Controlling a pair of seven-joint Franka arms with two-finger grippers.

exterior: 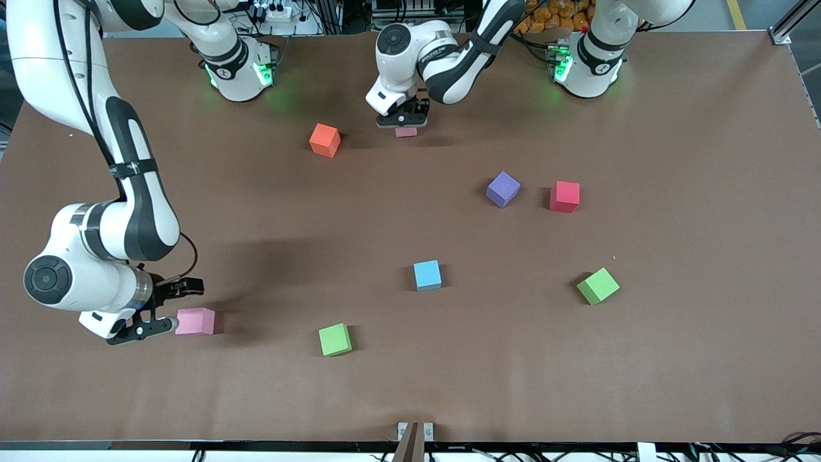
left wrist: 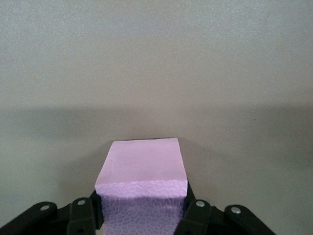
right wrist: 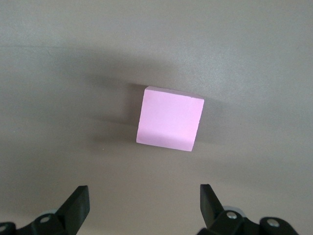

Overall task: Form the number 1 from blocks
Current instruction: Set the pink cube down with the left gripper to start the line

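Brown matte table (exterior: 673, 359), eight foam cubes scattered, no figure formed yet.

Left gripper (exterior: 403, 122) sits low at about 12 o'clock on the table, fingers clamped on two side faces of a pink block (exterior: 406, 132); its wrist view shows the pads pressed flush against the block, top face free. That block lies near the robots' bases, beside the orange block (exterior: 325, 140).

Right gripper (exterior: 168, 307) hangs at about 8 o'clock, jaws spread wide, just beside the second pink block (exterior: 195, 321), not touching it. In its wrist view the block sits between and ahead of the fingertips (right wrist: 78, 203).

Others: purple block (exterior: 503, 188) and red block (exterior: 564, 196) near 2 o'clock, light blue block (exterior: 427, 274) near centre, one green block (exterior: 335, 339) at 6 o'clock, the other green block (exterior: 598, 285) at 4 o'clock.

Handling, judged: light, soft, grippy foam; a firm pinch may dent it. Best held across two flat parallel faces, mid-height.

Orientation: cubes, so no long axis. All rest flat. Purple and the 4 o'clock green are turned well off the table edges; red and light blue sit nearly square.
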